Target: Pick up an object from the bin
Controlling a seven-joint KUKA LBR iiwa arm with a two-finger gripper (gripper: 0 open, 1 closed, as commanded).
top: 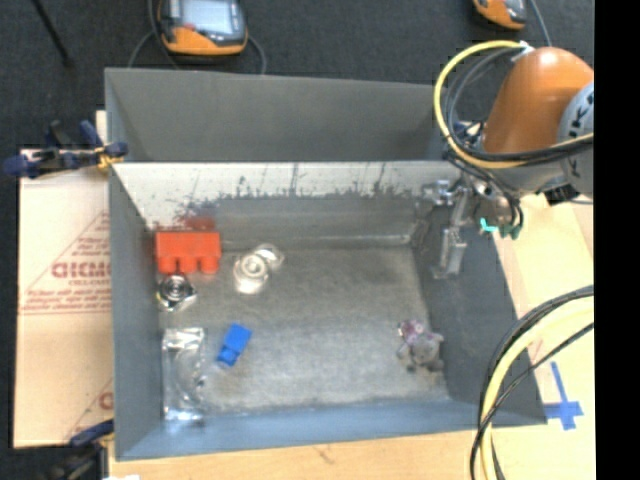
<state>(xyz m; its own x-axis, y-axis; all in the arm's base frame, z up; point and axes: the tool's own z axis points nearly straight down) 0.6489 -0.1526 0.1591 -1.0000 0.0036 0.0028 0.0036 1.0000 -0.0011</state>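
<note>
The arm's (540, 98) jaws hang by the right wall of the bin (300, 118), near its far right corner; whether they are open or closed cannot be told. The nearest thing is a small greyish-purple lump (420, 346) toward the near right corner. An orange block (187, 250) and a blue brick (233, 344) lie by the left wall.

Rounded orange cover (535, 98) w/ white band (583, 118), black lettering on it. Yellow-and-black cables (447, 88) loop round cover; grey metal wrist assy (455, 213) below, small teal part (492, 226) beside, more cables lower rt.
</note>
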